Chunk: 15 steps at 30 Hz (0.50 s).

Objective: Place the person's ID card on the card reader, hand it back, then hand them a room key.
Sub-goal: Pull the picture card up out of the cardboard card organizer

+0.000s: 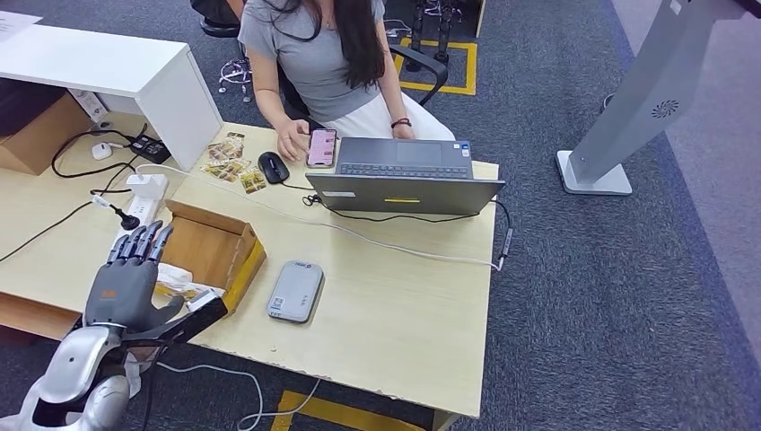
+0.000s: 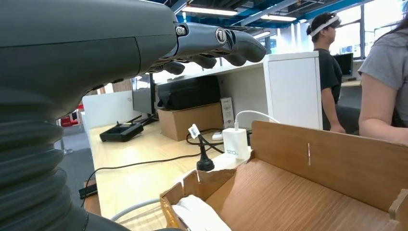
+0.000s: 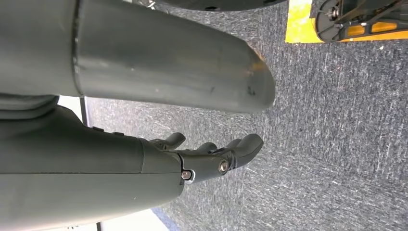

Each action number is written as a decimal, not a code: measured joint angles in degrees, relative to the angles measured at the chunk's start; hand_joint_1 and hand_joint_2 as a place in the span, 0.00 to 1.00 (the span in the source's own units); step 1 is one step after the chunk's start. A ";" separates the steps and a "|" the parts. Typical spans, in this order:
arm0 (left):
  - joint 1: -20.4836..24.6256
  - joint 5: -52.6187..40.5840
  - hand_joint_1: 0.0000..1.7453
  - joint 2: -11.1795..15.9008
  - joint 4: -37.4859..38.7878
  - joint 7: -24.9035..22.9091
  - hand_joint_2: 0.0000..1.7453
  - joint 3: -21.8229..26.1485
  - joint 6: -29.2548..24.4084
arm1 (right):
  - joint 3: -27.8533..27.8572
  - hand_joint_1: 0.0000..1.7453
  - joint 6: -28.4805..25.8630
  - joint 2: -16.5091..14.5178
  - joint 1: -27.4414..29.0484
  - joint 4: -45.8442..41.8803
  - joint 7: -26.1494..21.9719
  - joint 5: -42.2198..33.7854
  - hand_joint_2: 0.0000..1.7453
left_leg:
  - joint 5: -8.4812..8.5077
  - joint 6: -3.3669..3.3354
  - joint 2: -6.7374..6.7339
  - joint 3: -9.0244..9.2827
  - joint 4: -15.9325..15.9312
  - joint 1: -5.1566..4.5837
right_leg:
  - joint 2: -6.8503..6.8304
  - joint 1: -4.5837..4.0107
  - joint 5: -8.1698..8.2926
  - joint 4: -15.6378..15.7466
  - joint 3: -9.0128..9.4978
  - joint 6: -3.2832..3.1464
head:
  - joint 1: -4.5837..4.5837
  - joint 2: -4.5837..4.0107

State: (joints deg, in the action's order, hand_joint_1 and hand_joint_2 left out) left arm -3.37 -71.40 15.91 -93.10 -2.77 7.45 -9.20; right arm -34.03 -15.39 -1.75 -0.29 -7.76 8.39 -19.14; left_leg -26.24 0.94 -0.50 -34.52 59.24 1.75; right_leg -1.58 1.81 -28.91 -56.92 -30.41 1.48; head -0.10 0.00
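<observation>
The task looks barely begun, as far as the pictures tell; the card reader [image 1: 295, 291], a flat grey pad, lies bare near the front edge of the bench [image 1: 404, 314] with no card on it, and no ID card can be made out in either hand or in the person's [image 1: 323, 54] grasp. The left hand [image 1: 130, 274] hovers above the open cardboard box [image 1: 211, 247] at the bench's left end, fingers [image 1: 144, 241] straight and apart, holding nothing; whatever pale items lie in the box are too unclear to name. The right hand [image 3: 211, 156] hangs over the carpet, fingers loosely extended and empty. The person sits at the far edge, touching a phone [image 1: 321, 146] beside the laptop [image 1: 404, 175]; reading, return and key handover all appear left to do.
</observation>
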 joint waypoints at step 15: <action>3.64 0.59 0.00 -0.35 2.33 -0.56 1.00 -3.77 2.52 | -0.43 0.00 0.32 0.02 -0.02 0.02 0.00 0.05 0.00 | 0.00 0.00 -0.02 -0.01 0.00 0.00 | 0.03 0.00 0.00 0.00 -0.07 0.00 | 0.00 0.00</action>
State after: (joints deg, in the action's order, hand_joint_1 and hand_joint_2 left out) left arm 0.28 -70.81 15.56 -90.77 -3.33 3.68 -6.68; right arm -34.45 -15.07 -1.73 -0.31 -7.74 8.39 -19.08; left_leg -26.24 0.94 -0.52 -34.53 59.24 1.75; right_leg -1.55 1.81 -28.91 -56.91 -30.48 1.48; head -0.10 0.00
